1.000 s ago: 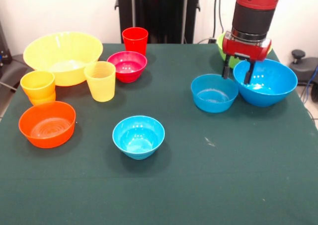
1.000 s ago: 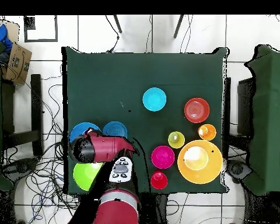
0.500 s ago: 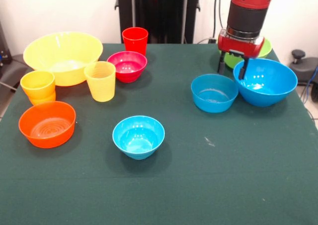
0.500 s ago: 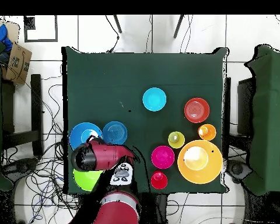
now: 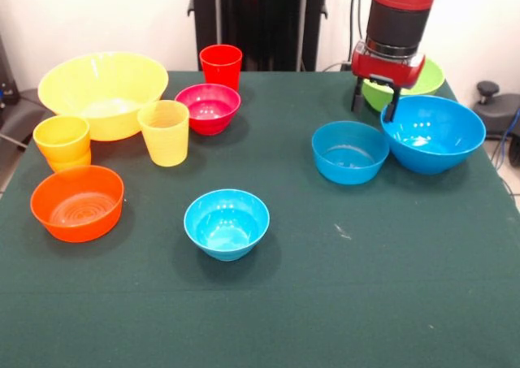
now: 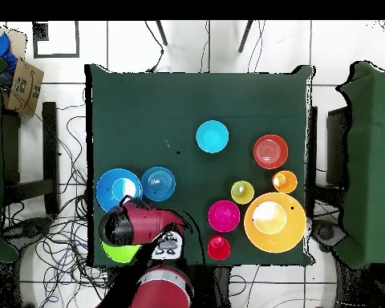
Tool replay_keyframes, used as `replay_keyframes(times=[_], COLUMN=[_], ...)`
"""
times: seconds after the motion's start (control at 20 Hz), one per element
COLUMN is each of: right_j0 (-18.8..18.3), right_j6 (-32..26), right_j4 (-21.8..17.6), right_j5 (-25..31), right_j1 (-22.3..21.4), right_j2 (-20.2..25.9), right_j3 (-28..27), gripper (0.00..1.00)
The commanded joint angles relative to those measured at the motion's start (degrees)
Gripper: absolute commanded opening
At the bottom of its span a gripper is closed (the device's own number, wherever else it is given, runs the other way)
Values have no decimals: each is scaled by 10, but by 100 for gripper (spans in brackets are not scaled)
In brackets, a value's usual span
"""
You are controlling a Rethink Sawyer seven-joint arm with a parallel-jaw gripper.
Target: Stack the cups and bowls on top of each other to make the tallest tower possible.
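Front view first: I count three glossy plastic cups on the dark green table cloth [image 5: 366, 303] and seven bowls, none stacked. The red cup [image 5: 220, 65] stands at the far edge, the yellow cup [image 5: 164, 132] is just in front of the magenta bowl [image 5: 208, 107], and the orange-yellow cup [image 5: 62, 140] sits by the picture's left edge. Around them lie the large yellow-orange bowl [image 5: 103, 92] near the far left corner and the shallow orange bowl [image 5: 77, 202] nearer the camera. A small light-blue bowl [image 5: 226, 222] stands alone mid-table. Toward the right edge a second small blue bowl [image 5: 350, 151] touches the large blue bowl [image 5: 433, 132]. The lime green bowl [image 5: 410, 84] sits at the far right corner, partly hidden by my red and black arm [image 5: 398, 15]. The gripper [image 5: 374, 101] hangs at the large blue bowl's back left rim, fingers apart and holding nothing.

Overhead view, with the base at the picture's bottom: the same ten pieces. The arm [image 6: 139, 224] covers most of the green bowl [image 6: 119, 253] at the table's bottom left corner, and the gripper itself is hidden under it. The big blue bowl [image 6: 115, 186] and its small blue neighbour [image 6: 158, 183] lie just above. The cups and warm-coloured bowls cluster by the right edge, around the yellow-orange bowl [image 6: 274, 222].
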Motion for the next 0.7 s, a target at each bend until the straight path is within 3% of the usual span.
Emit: replay_keyframes(times=[0.05, 0.7], right_j0=[21, 43], right_j6=[102, 116], right_j4=[2, 29], right_j5=[-63, -114], right_j1=[55, 111], right_j2=[36, 64], right_j3=[36, 24], gripper=[100, 100])
